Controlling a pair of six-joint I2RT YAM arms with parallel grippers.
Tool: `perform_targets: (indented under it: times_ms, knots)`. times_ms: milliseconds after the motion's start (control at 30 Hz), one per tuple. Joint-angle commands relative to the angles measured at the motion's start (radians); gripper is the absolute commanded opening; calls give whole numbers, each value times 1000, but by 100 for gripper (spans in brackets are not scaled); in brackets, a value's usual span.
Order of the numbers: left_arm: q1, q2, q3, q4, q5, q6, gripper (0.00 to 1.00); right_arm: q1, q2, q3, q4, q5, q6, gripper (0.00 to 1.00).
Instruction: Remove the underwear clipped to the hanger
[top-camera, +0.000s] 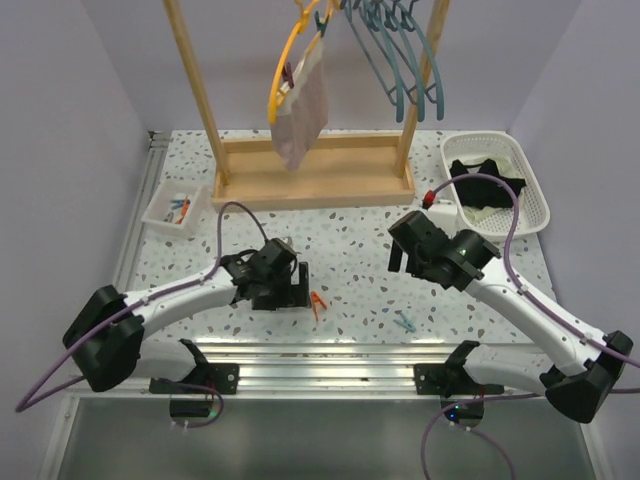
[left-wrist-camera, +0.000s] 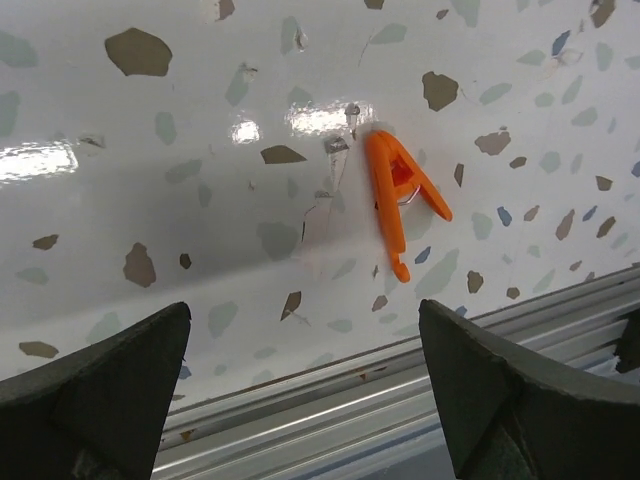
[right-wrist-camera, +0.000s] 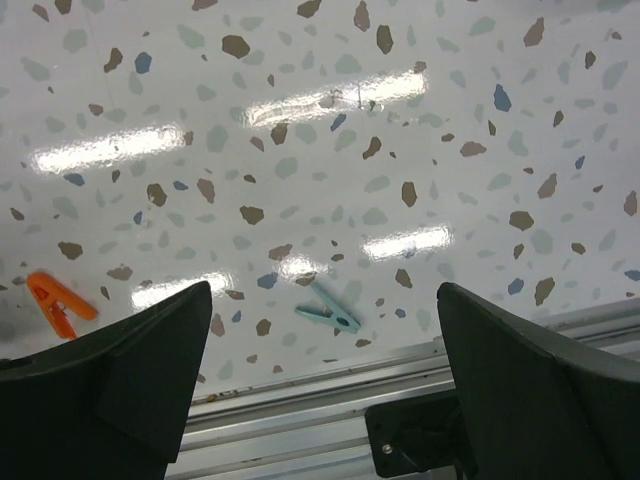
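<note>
well beyond left gripper (top-camera: 292, 290): pink underwear (top-camera: 303, 108)

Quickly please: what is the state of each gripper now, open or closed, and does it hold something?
Left gripper: open, holding nothing.
Right gripper: open, holding nothing.

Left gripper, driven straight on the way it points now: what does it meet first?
Likely the bare speckled table, with the orange clothespin lying just beside the line of the left gripper; depth is unclear.
</note>
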Motion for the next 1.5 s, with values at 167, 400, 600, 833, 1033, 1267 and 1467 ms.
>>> perform_targets:
  times_ms: [167,400,600,833,1033,1267,1467]
  knots:
    - [-81,249,203,10,-187,-227,100,5,18,-47,-50,4,69,98]
    - [-90,378,303,-27,-200,-368,100,4,11,-52,-43,-2,51,98]
    - [-136,477,355,-107,-169,-463,100,5,4,-49,-49,7,45,98]
    - [-177,523,418,-214,-206,-540,98,4,-1,-72,-35,4,37,98]
    - [-197,539,381,-208,-209,-567,74,4,-22,-78,-20,-1,28,97]
    - [-196,562,380,-214,-250,-552,42,2,-56,-92,-7,-12,26,96]
    - [-179,546,371,-226,-282,-524,19,2,-90,-112,0,-13,31,95]
